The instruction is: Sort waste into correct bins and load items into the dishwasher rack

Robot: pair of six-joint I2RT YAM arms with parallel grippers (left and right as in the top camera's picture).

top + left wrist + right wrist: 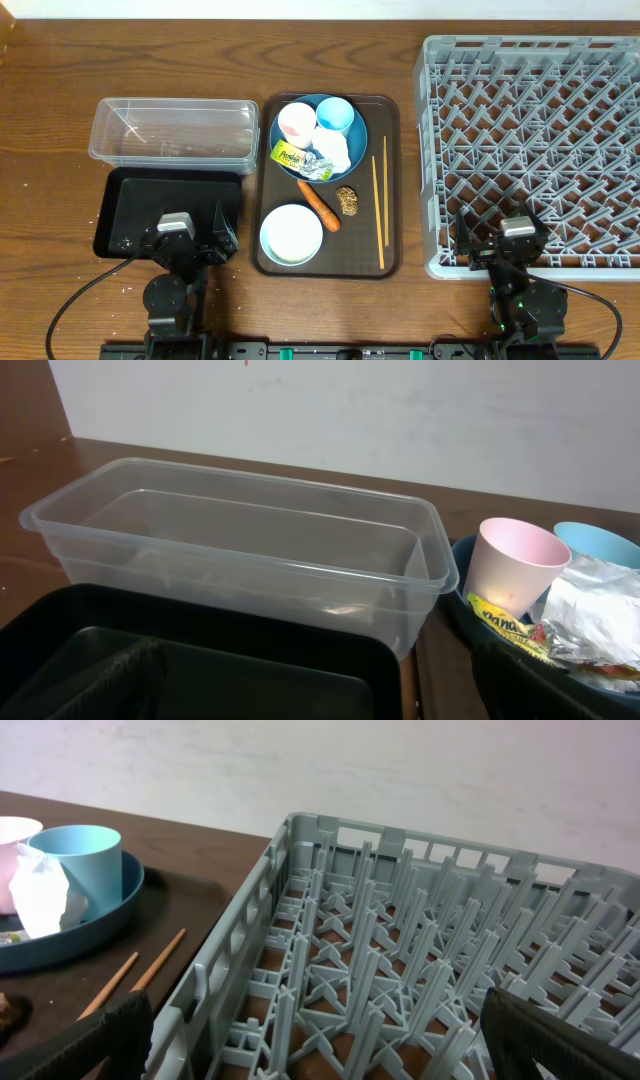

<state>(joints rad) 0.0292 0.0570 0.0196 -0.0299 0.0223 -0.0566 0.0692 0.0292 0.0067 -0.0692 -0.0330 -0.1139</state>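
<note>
On the brown serving tray [392, 150], a dark-blue bowl [358, 140] holds a pink cup [297, 122], a light-blue cup [334, 115], a crumpled napkin [332, 150] and a yellow-green wrapper [290, 157]. A carrot [318, 204], a brown food piece [347, 200], a white bowl [291, 233] and chopsticks [380, 210] lie beside it. The clear tub [170, 130] and black tray [130, 205] sit to the left, the grey rack [530, 150] to the right. My left gripper [192, 232] hangs open over the black tray's near edge. My right gripper [502, 235] stands open over the rack's near edge. Neither holds anything.
The clear tub [240, 550] fills the left wrist view, with the pink cup [510, 565] at its right. In the right wrist view the rack's pegs [400, 950] stand upright, and the chopsticks [130, 975] lie to its left. Cables trail at the table's front edge.
</note>
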